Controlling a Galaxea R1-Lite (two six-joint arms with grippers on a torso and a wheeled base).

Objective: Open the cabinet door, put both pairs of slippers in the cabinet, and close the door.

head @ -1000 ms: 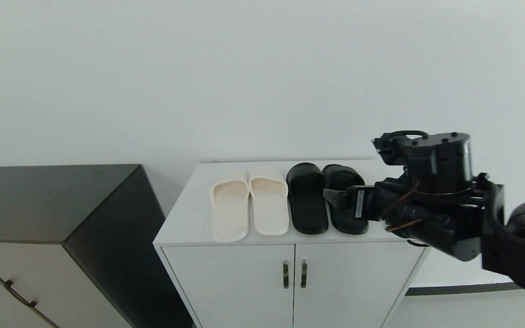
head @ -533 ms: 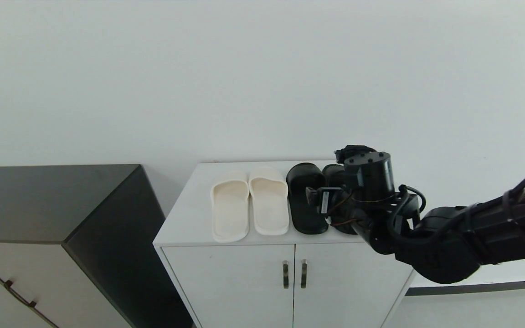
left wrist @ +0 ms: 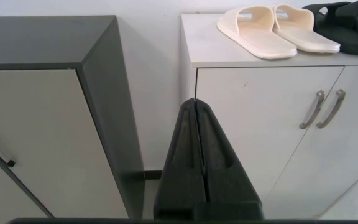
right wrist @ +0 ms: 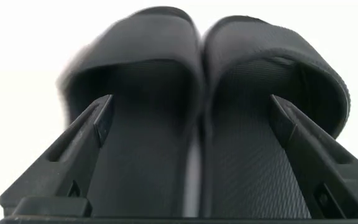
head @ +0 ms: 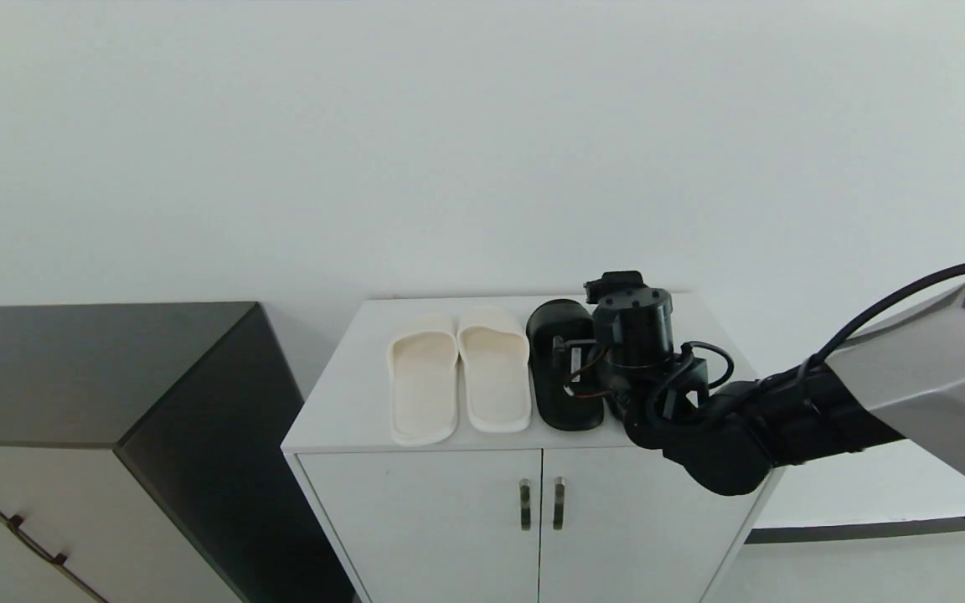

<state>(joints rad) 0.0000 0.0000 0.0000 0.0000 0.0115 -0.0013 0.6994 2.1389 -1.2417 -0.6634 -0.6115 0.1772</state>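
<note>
White cabinet top (head: 340, 402), right claw (right wrist: 191, 109) spread astride black slippers (head: 558, 322) at front edge, left claw (left wrist: 196, 107) pressed together

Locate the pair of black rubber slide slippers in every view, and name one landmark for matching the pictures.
Head view: black slippers on the white cabinet top, partly behind the right gripper.
Left wrist view: at the far end of that top, beyond the cream pair.
Right wrist view: close up, across the middle, flanked by the open gripper fingers.
Landmark: the cream slippers right beside them in the head and left wrist views.
</note>
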